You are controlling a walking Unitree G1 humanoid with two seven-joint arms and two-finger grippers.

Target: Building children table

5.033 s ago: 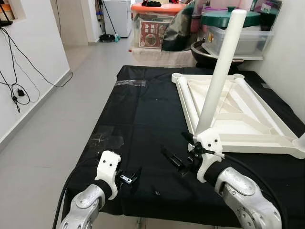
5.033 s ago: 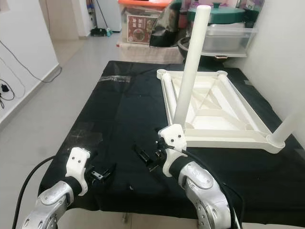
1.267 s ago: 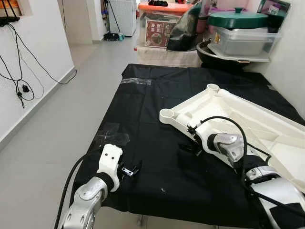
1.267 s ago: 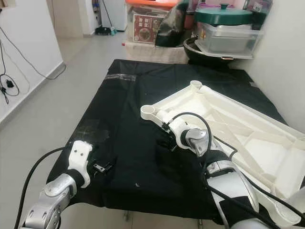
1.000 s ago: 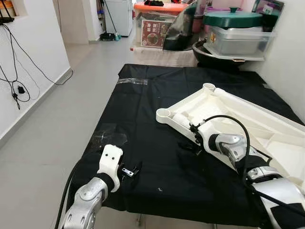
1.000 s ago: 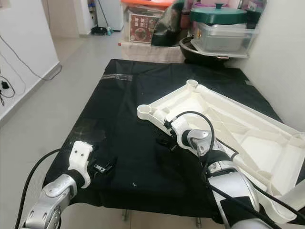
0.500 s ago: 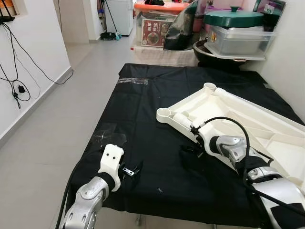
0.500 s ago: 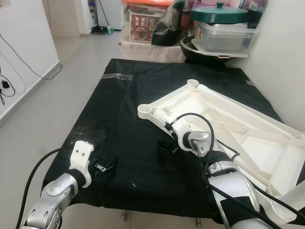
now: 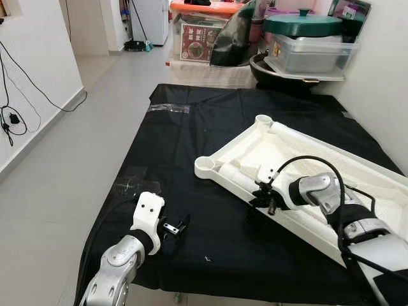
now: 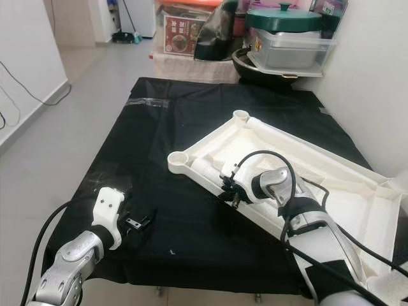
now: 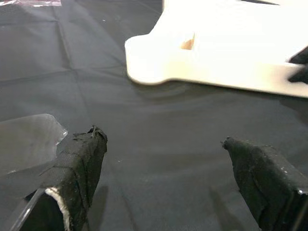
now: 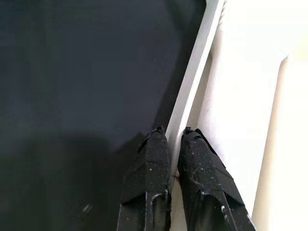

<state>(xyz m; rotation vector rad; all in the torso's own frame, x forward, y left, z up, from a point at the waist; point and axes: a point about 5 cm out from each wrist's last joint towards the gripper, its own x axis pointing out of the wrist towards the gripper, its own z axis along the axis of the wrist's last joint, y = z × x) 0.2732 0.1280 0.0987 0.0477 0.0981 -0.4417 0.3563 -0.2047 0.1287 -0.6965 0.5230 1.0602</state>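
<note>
Fingers [image 11: 79,161] of the left gripper [image 9: 173,229] are spread wide, low over the black cloth [image 9: 191,146] at the near edge. Farther in, the right gripper [image 12: 174,144] pinches the thin rim of the white table top [image 9: 357,172], which lies upside down. That rim has swung nearer than a moment ago.

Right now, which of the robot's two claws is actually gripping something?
The right gripper: its fingers are pinched on the rim of the white tabletop. The left gripper hangs open over the black cloth, holding nothing.
</note>
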